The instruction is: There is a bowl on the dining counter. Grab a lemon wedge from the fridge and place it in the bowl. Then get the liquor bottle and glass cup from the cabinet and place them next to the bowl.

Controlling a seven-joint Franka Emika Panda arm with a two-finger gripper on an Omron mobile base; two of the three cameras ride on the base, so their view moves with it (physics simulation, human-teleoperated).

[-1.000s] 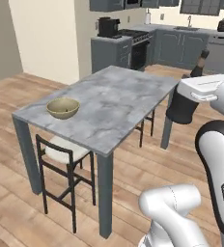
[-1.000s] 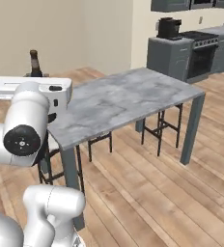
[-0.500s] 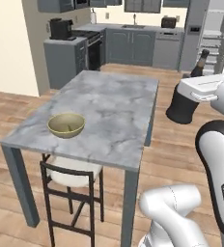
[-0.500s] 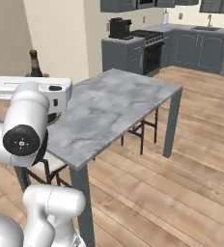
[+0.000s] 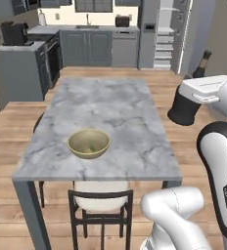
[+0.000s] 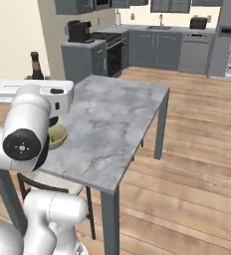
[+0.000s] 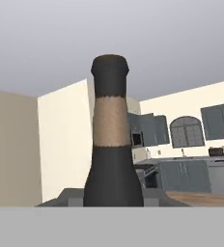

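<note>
So the liquor bottle (image 7: 112, 140) is clamped in the tool, sticking up above the wrist off the right edge of the tabletop (image 5: 110, 110); dark glassy body, narrow neck, paler band, dark cap; in the last second the base swung round, so the tabletop now sits square ahead and the bowl (image 5: 88, 143) is way closer; reckon set-down beside it is next; bowl's a shallow olive-tan round with a small yellow-green bit inside, likely the lemon wedge (image 5: 90, 148); top is grey-veined marble.
</note>
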